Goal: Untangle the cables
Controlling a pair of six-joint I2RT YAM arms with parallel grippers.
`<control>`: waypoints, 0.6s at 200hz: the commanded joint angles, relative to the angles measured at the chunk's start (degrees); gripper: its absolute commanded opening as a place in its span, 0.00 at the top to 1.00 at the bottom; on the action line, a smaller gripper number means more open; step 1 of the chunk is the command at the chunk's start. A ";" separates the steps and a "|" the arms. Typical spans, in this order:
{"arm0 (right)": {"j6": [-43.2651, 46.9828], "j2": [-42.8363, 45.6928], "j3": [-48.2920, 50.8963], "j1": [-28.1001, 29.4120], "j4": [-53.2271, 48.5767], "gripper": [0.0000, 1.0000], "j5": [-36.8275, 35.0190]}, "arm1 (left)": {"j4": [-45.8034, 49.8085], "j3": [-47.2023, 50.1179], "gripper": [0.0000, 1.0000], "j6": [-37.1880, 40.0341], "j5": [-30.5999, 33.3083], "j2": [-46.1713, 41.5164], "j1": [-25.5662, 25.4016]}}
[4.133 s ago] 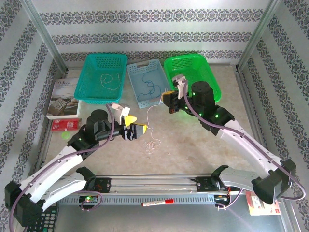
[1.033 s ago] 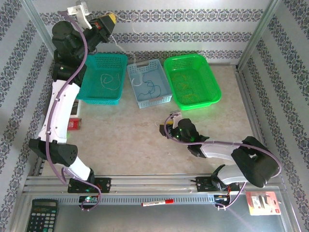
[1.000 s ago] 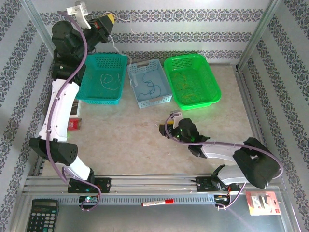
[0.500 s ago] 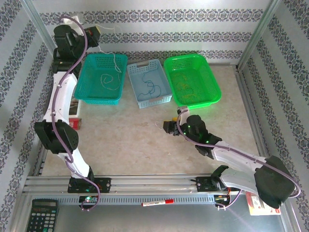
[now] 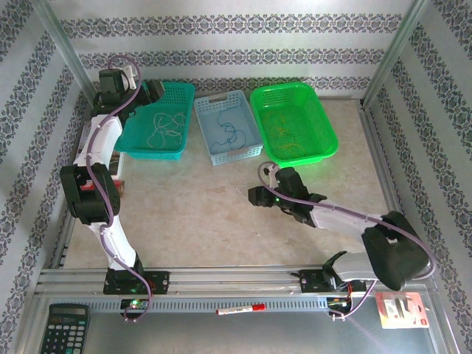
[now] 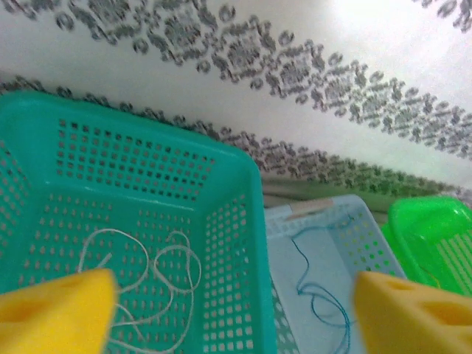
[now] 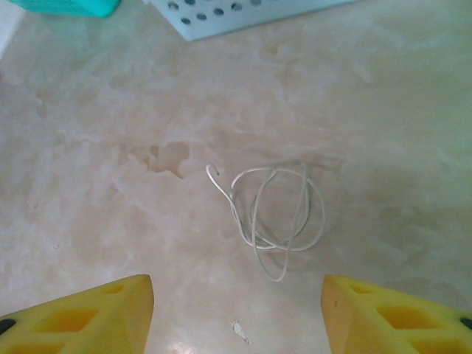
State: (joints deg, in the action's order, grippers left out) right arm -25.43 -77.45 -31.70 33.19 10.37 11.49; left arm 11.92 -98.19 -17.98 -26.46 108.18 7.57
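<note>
Seemingly sorting by colour: left gripper (image 6: 234,317) spread above the teal mesh basket (image 6: 133,166) of thin whitish cables (image 6: 158,276), right gripper (image 7: 240,317) spread over a whitish looped cable (image 7: 276,214) on the beige counter (image 7: 110,110)

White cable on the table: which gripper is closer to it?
Right. The right gripper hovers open right next to the white cable; the left gripper is far away, open over the teal basket at the back.

Overhead: whole table (image 5: 184,214). Left wrist: near teal basket (image 6: 133,166), shared overhead. Right wrist: seemingly low, downward.
</note>
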 commanded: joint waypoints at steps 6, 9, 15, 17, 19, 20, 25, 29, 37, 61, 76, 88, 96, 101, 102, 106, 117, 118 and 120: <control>2.15 -3.75 -2.82 -0.31 -0.24 0.39 0.06 | 4.58 -0.72 0.00 0.99 -7.66 -2.57 0.17; 2.21 -4.14 -2.91 -0.32 -0.22 0.39 -0.29 | 4.56 -0.43 0.00 0.67 -8.06 -3.10 0.04; 2.32 -5.04 -3.09 -0.37 0.04 0.39 -0.69 | 4.33 0.43 0.00 0.15 -8.88 -4.12 -0.13; 2.38 -5.27 -3.16 -0.44 0.10 0.39 -0.75 | 4.20 0.67 0.00 0.07 -9.25 -4.47 -0.24; 2.40 -5.59 -3.25 -0.42 0.16 0.39 -0.82 | 4.00 0.93 0.00 -0.19 -9.58 -4.87 -0.31; 2.44 -5.68 -3.31 -0.45 0.17 0.40 -0.84 | 3.90 1.09 0.00 -0.29 -9.76 -5.02 -0.34; 2.40 -6.43 -3.50 -0.54 0.30 0.40 -0.78 | 3.58 1.80 0.00 -0.70 -10.48 -5.98 -0.68; 2.48 -7.15 -3.76 -0.58 0.54 0.40 -0.59 | 3.45 2.28 0.00 -1.05 -10.86 -6.69 -0.93; 2.48 -8.52 -4.34 -0.69 0.82 0.42 -0.09 | 3.42 3.23 0.00 -1.58 -11.37 -8.17 -1.65; 2.27 -12.57 -5.97 -0.58 2.08 0.48 1.07 | 2.65 7.45 0.00 -3.31 -11.86 -13.30 -4.37; 2.23 -14.64 -6.99 -0.58 2.71 0.56 1.33 | 1.34 11.50 0.00 -4.59 -11.46 -17.04 -6.43; 2.25 -16.20 -7.69 -0.58 3.12 0.65 1.48 | -0.03 15.11 0.00 -5.45 -11.11 -20.03 -8.06; 2.29 -17.13 -8.17 -0.69 3.23 0.74 2.01 | -0.74 17.74 0.00 -5.87 -10.40 -22.06 -9.24; 2.36 -17.42 -8.35 -0.59 3.30 0.81 2.40 | -1.43 19.40 0.00 -6.05 -10.15 -23.39 -10.06; 2.34 -17.49 -8.36 -0.59 3.32 0.82 2.53 | -1.49 19.77 0.00 -6.12 -10.08 -23.69 -10.22; 2.24 -17.60 -8.46 -0.59 3.34 0.88 2.83 | -1.87 21.12 0.00 -6.15 -9.89 -24.63 -10.84; 2.13 -16.88 -8.40 -0.58 3.34 0.99 3.91 | -2.61 24.69 0.00 -6.37 -9.59 -27.14 -12.34; 2.05 -16.78 -8.34 -0.58 3.34 1.00 3.95 | -2.65 24.97 0.00 -6.41 -9.58 -27.36 -12.42; 1.94 -16.53 -8.30 -0.60 3.34 1.00 4.22 | -2.73 25.55 0.00 -6.42 -9.60 -27.88 -12.65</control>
State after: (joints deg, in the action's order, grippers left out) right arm -23.83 -94.43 -38.70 33.10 12.21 13.06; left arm 12.01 -78.83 -22.39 -36.01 84.36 -2.72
